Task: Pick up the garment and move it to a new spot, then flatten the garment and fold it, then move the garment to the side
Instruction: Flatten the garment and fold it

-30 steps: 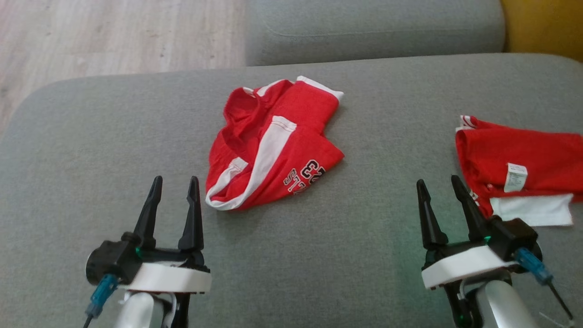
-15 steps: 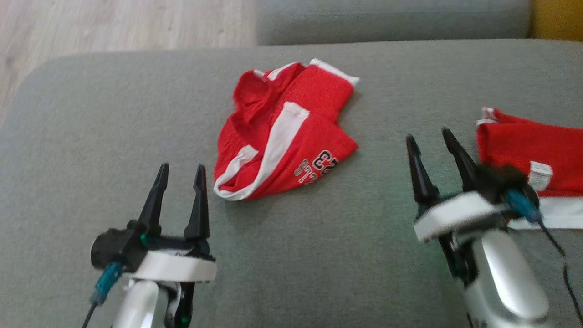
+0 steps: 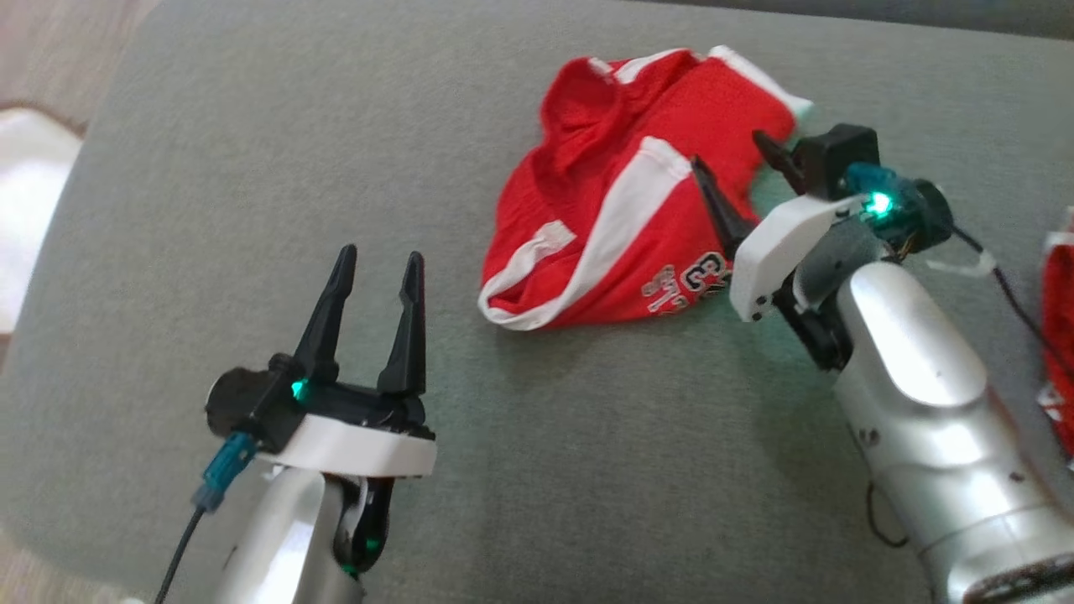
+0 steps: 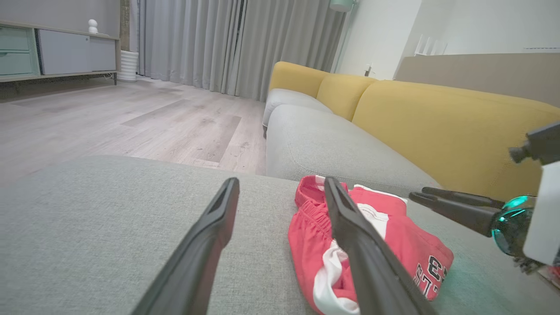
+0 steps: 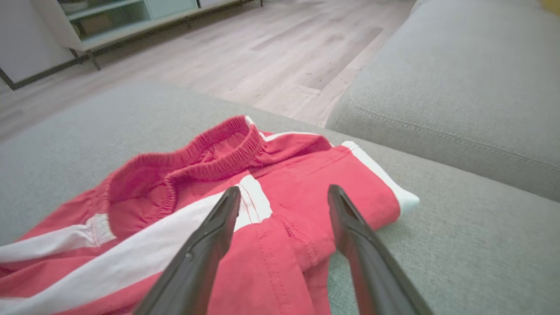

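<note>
my right tool (image 3: pixel 727 149) stands wide open with nothing between its fingers. it is low over the right part of the garment (image 3: pixel 621 201), and its two dark fingers point across the red cloth. from the right wrist view one finger lies over the white stripe and the other over the plain red panel near the white-edged hem. the tips may be touching the fabric, but the angle is too flat for me to be sure.

the garment is crumpled in a loose heap on the grey cushion (image 3: pixel 210 168). its ribbed waistband is bunched up at the far side, a broad white stripe runs down its middle, and black-and-white lettering shows at the near right corner.

my left tool (image 3: pixel 380 253) is also open and empty. it sits over bare cushion to the near left of the garment, apart from it, with its fingers aimed past the heap's left edge.

a second red piece (image 3: pixel 1059 319) lies at the far right edge of the cushion, behind my right forearm. beyond the cushion are a yellow sofa back (image 4: pixel 437 118) and a pale wood floor (image 4: pixel 109 113).
</note>
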